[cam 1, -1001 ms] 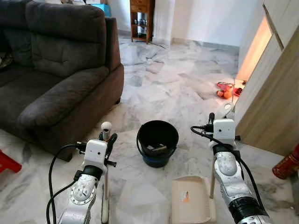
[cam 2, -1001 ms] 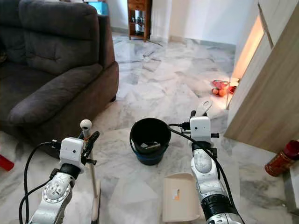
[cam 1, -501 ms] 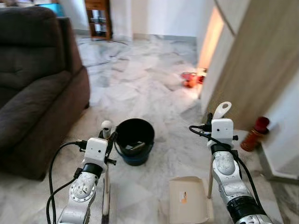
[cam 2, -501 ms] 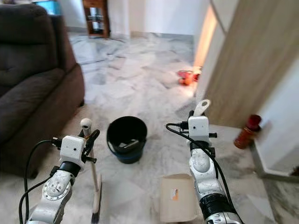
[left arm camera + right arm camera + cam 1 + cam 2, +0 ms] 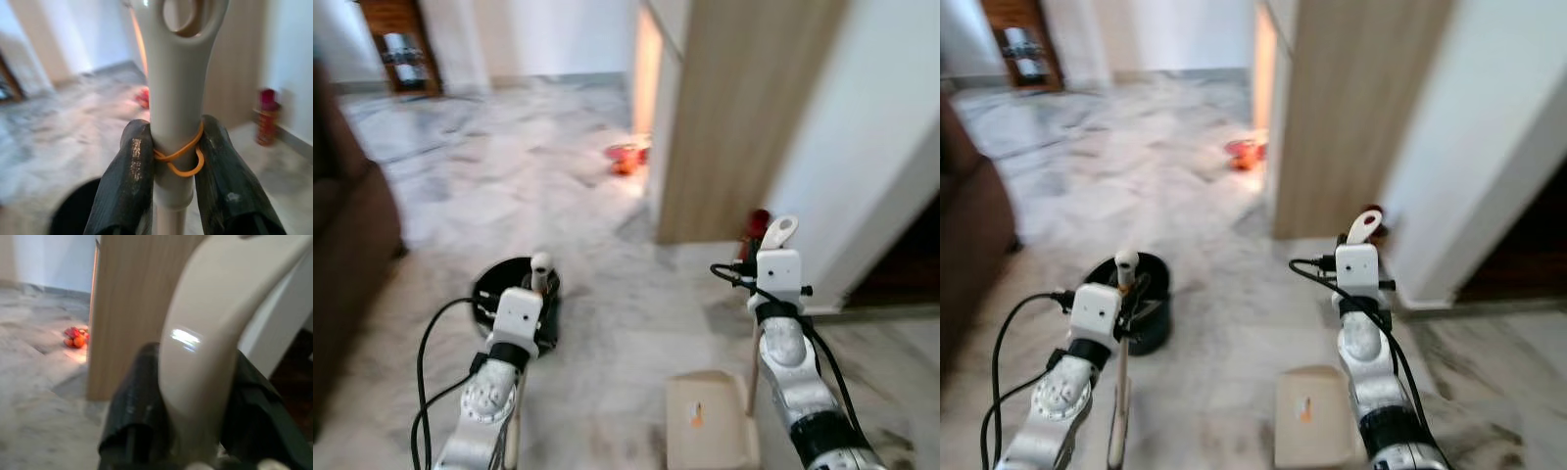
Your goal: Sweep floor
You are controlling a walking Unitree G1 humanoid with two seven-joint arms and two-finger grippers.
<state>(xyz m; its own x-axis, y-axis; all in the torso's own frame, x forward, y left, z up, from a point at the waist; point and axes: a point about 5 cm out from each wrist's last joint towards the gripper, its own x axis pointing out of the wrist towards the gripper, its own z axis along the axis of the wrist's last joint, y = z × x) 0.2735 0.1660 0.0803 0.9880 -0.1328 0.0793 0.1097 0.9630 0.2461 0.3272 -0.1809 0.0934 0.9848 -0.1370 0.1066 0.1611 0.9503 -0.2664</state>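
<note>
The left gripper [image 5: 172,161] pinches the broom handle [image 5: 171,98] near its top; the right gripper [image 5: 195,416] clamps the dustpan handle [image 5: 210,333], with the dustpan [image 5: 710,431] low over the marble floor [image 5: 607,255]. Both tools look light, stiff and smooth — liable to twist. Open floor lies ahead; the black bucket [image 5: 1151,294] and wooden panel [image 5: 734,117] bound it.

Your left pincer [image 5: 173,161] is clamped on the broom handle [image 5: 175,98], with the bucket [image 5: 1141,313] on the floor just ahead of it. Your right pincer [image 5: 195,406] grips the dustpan handle [image 5: 773,233]; the dustpan [image 5: 710,431] sits below, left of that arm. A sofa [image 5: 347,255] stands far left, a wooden panel [image 5: 734,108] ahead right.
</note>
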